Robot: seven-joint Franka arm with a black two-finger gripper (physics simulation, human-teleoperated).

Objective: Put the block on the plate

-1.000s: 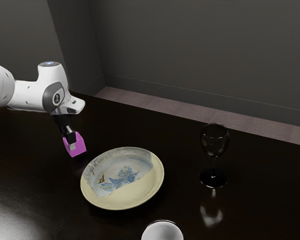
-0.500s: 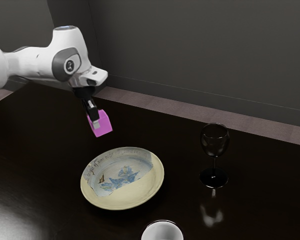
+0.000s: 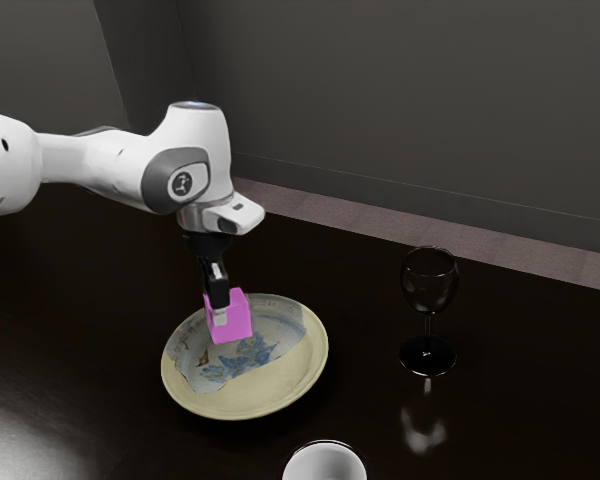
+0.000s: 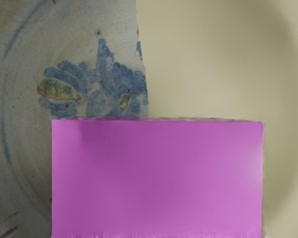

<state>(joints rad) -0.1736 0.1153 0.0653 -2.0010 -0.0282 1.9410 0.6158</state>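
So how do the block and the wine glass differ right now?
The block is boxy and solid pink, while the wine glass is a see-through, rounded bowl on a thin stem. The block is held in the pincer over the plate; the wine glass stands upright on the table, beyond the plate toward the exterior view's right.
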